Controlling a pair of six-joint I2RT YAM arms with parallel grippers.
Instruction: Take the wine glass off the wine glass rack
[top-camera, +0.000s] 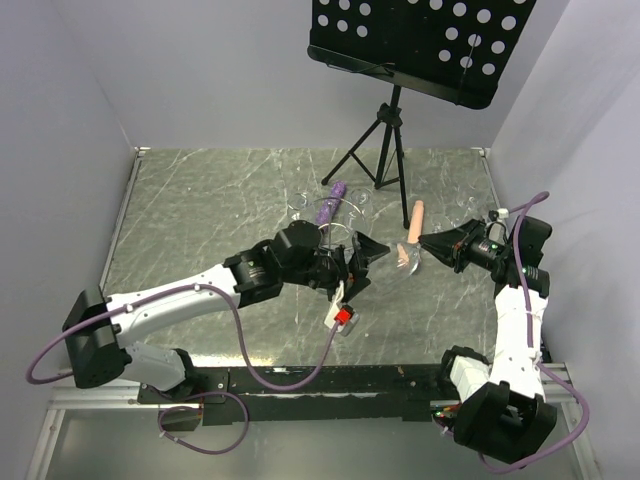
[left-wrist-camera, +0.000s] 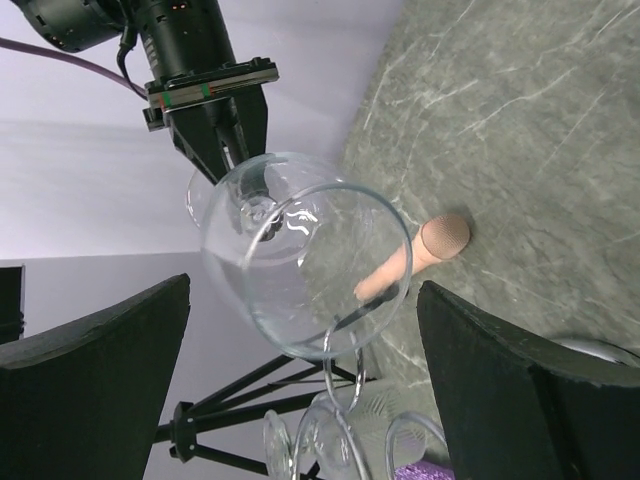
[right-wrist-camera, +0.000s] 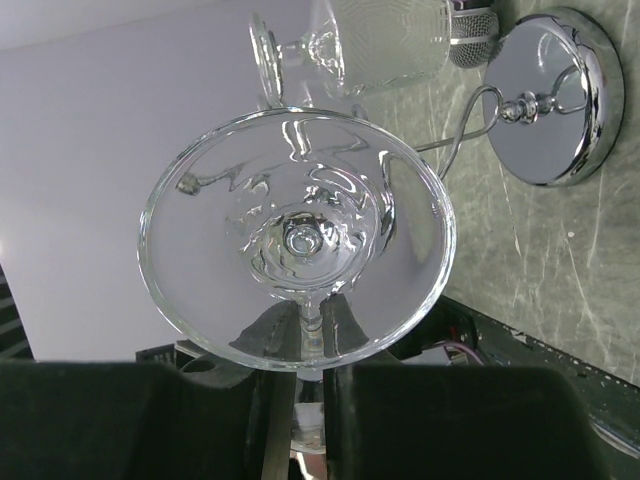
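My right gripper (right-wrist-camera: 312, 320) is shut on the stem of a clear wine glass (right-wrist-camera: 297, 240) and holds it sideways, bowl toward my left gripper. The chrome wine glass rack (right-wrist-camera: 555, 95) stands behind it, with a round disc base and wire loops (left-wrist-camera: 345, 400). Another glass (right-wrist-camera: 340, 40) hangs on the rack. In the left wrist view the held glass (left-wrist-camera: 300, 260) sits between the open fingers of my left gripper (left-wrist-camera: 305, 290), just above a wire loop; I cannot tell if they touch. In the top view the left gripper (top-camera: 368, 258) faces the right gripper (top-camera: 428, 240).
A black tripod music stand (top-camera: 390, 140) stands at the back. A pink cylinder (top-camera: 411, 232) lies on the marbled table (top-camera: 200, 220) near the right gripper. A purple object (top-camera: 328, 205) lies by the rack. White walls close in left and right.
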